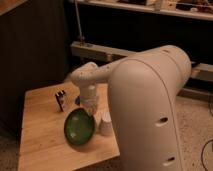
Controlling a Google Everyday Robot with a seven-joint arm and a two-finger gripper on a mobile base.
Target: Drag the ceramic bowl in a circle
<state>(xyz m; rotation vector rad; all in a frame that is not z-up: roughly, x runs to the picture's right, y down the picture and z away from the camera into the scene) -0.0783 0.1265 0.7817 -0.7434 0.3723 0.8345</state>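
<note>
The tool (90,107) hung at the far rim of the ceramic bowl (78,129) and gripped it. The bowl hung above the tabletop (42,142), just beside a white cup (106,125)

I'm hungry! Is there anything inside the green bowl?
Empty. The ceramic bowl shows only its bare green inside. The gripper is at its far rim.

Wood table (40,137): ceramic bowl (78,128), white cup (106,125), dark obj (61,100); gripper (90,107) at bowl.
</note>
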